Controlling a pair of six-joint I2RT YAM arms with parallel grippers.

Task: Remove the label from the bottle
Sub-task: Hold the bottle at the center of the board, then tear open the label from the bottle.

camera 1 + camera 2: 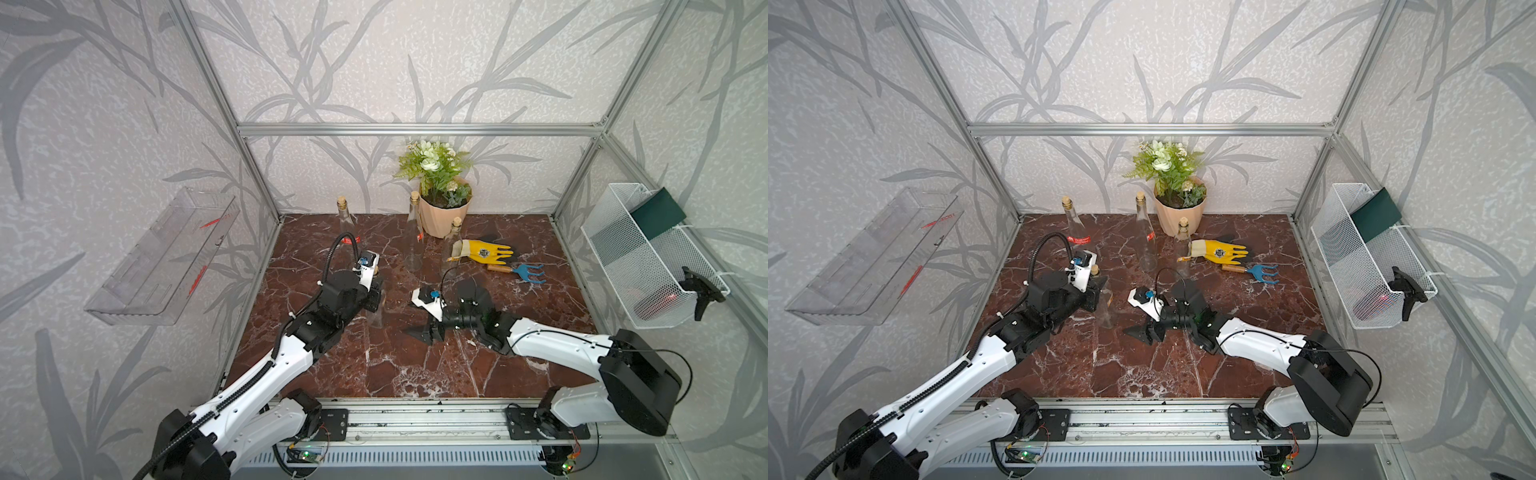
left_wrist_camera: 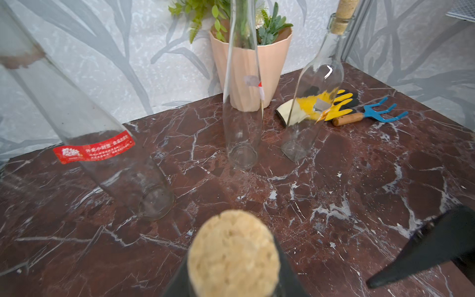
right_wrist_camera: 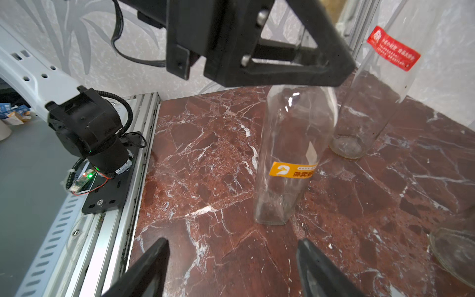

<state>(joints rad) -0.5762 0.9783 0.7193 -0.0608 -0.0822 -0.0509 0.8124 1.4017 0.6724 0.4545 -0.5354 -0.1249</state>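
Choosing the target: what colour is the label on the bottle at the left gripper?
The label is orange with white print, best in right wrist view.

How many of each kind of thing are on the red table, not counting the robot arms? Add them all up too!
bottle: 4
pot: 1
glove: 1
rake: 1
Total: 7

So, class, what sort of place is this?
Probably a robot test booth dressed as a potting corner: silver aluminium frame, pale peach pot of green plants, yellow gardening glove beside a blue wooden-handled hand rake.
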